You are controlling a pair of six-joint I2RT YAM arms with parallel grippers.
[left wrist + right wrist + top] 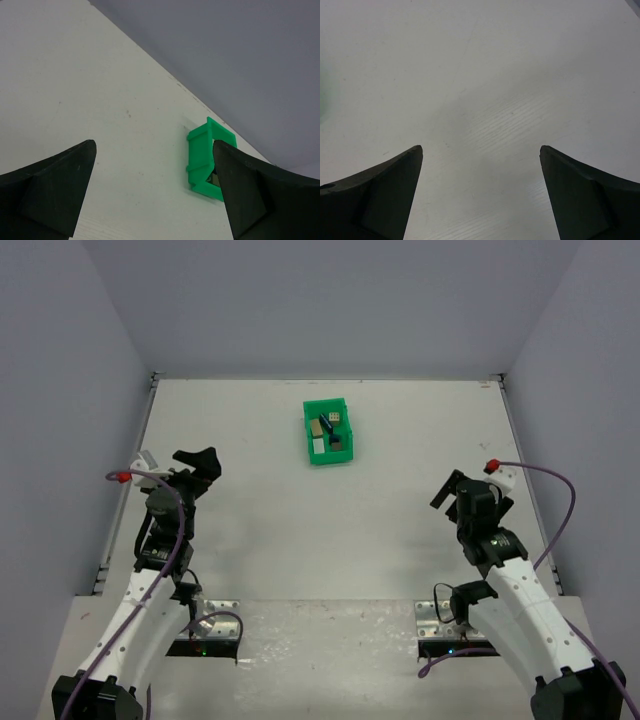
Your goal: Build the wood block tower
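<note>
I held the left gripper (203,462) and right gripper (447,490) with jaws wide apart; wood blocks (322,427) lay in the green bin (330,460) beyond.

Nothing readable here as far as I can see, no text, labels, brands or numbers in any of the three views. The wood blocks (335,418) sitting in the green bin (330,461) at the far middle of the table are too small to tell if anything's printed on them
</note>
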